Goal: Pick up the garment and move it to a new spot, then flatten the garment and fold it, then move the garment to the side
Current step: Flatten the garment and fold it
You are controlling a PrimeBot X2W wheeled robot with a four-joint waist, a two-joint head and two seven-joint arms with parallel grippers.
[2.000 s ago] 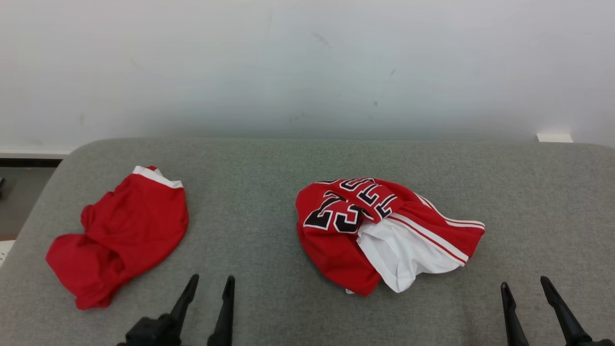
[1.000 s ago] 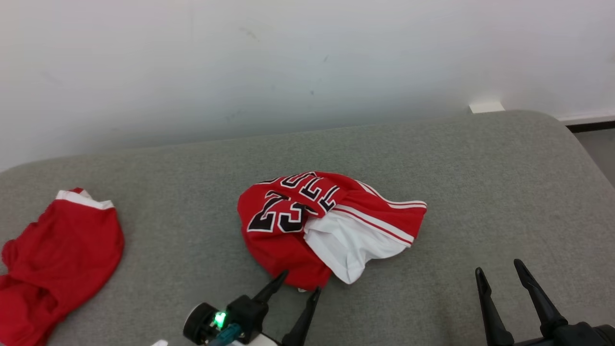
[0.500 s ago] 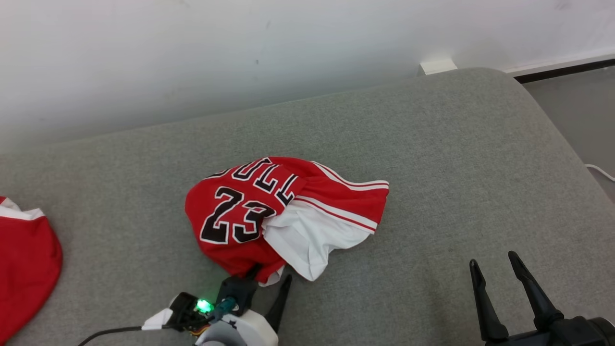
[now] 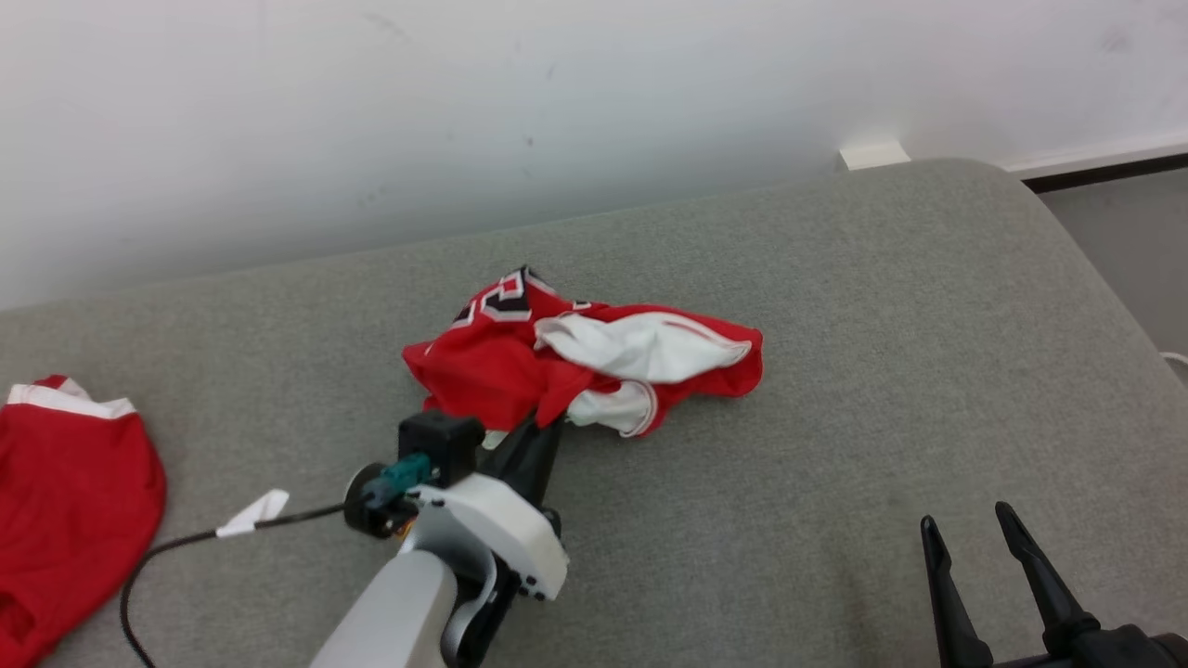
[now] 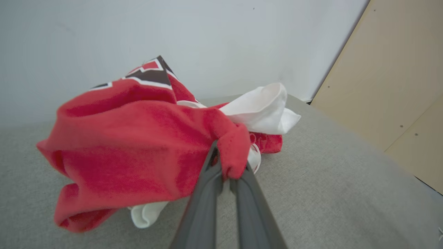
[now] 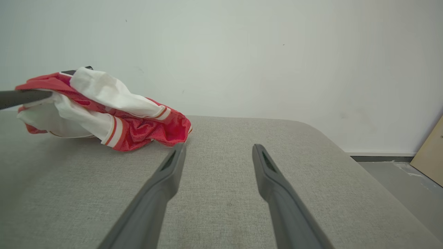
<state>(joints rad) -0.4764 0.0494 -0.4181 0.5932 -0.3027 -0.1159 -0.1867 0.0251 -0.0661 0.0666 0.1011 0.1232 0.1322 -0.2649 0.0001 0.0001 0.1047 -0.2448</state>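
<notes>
Head view: the left gripper (image 4: 546, 425) reached up from the bottom middle to the near edge of the red-and-white garment (image 4: 483, 371). A red fold lay over its fingertips, so their ends could not be made out there. In the left wrist view its two dark fingers (image 5: 207, 186) stood pressed close together, clenched on a bunched red hem that also covered their tips.

The garment sat crumpled in a heap near the middle of the grey padded surface (image 4: 835, 325), nearer the white wall (image 4: 464, 111) than the robot. Its black-and-white lettering (image 4: 506, 295) showed as a sliver at the top of the heap, too folded to read. How much of the heap touched the surface could not be told.

A second red garment (image 4: 65, 501) with a white band lay well apart at the left, cut off by the picture's edge. The right gripper (image 4: 965, 516) sat low at the right, its body cut off by the bottom edge. Its fingers were spread apart and held nothing. In the right wrist view they lay over bare grey fabric, with the garment's red corner just beyond the finger at that view's left.

Counted, there were two garments, two grippers, one black cable (image 4: 186, 543) carrying one white tag (image 4: 249, 513) behind the left wrist, and one beige panel (image 5: 391, 79).
</notes>
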